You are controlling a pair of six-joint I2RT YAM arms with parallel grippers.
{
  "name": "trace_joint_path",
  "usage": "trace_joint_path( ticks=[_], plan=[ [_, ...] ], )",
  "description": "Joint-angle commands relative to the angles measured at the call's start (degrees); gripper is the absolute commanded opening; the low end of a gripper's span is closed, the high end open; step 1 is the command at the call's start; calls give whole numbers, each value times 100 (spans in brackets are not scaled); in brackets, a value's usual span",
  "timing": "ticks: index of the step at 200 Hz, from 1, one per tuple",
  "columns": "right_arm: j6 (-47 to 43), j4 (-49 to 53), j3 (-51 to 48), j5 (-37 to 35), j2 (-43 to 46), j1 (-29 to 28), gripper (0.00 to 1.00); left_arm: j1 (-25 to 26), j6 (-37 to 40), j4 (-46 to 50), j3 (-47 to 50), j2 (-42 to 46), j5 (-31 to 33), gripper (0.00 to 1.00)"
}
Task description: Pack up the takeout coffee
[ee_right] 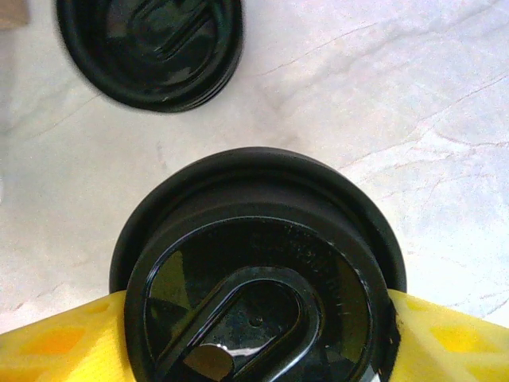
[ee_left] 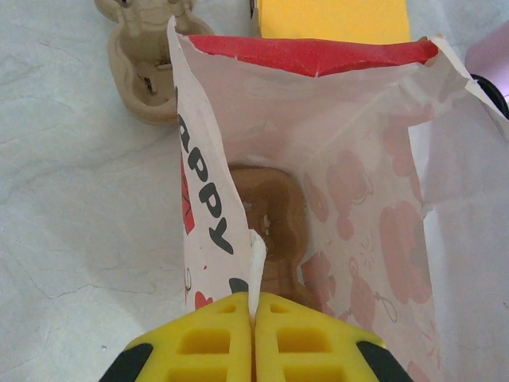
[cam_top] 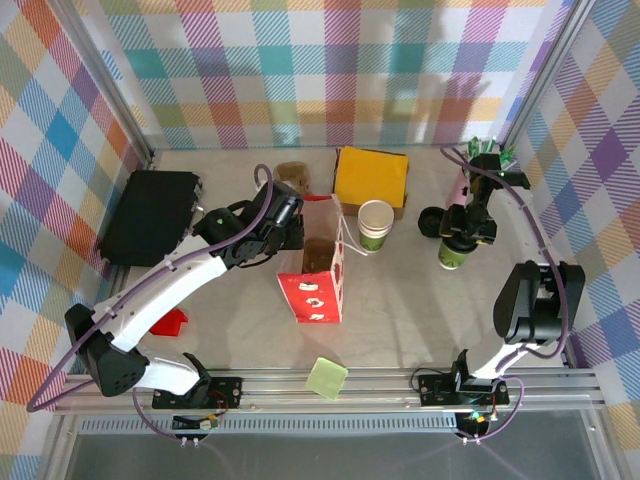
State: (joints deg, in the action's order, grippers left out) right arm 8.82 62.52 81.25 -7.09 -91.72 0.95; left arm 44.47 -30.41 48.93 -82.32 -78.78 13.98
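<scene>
Bag point(ee_left: 374, 183) rim is pinched tight in the left gripper point(ee_left: 254, 318), holding its mouth open for loading. Well right of the bag, the right gripper point(ee_right: 250, 338) is closing around the lidded coffee cup point(cam_top: 452, 258), fingers on both sides for lifting.

The tall red-and-white gift bag point(ee_left: 350, 159) is seen to be of thin matt paper, creased near the mouth. The brown moulded cup carrier point(ee_left: 266, 215) is taken for rough, fibrous pulp. The fingers point(ee_left: 207, 344) of the left gripper point(ee_left: 254, 306) are made of matt yellow plastic. The round black plastic lid point(ee_right: 254, 294) on the small green-printed paper cup point(cam_top: 452, 258) is finished smooth and glossy, with reflections shown. The pale marbled tabletop point(ee_right: 398, 103) is matt.
</scene>
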Motion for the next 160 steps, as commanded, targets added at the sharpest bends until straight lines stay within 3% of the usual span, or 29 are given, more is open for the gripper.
trace_joint_path(
  ticks=[1, 106, 160],
  plan=[
    [205, 632, 288, -67, 339, -288, 67, -46, 22, 165, 19, 147, -122, 7],
    [724, 2109, 2280, -545, 808, -2048, 63, -43, -52, 109, 222, 250, -149, 7],
    [865, 2257, 3509, -576, 455, -3005, 62, -17, -211, -50, 89, 365, -679, 21]
  ],
)
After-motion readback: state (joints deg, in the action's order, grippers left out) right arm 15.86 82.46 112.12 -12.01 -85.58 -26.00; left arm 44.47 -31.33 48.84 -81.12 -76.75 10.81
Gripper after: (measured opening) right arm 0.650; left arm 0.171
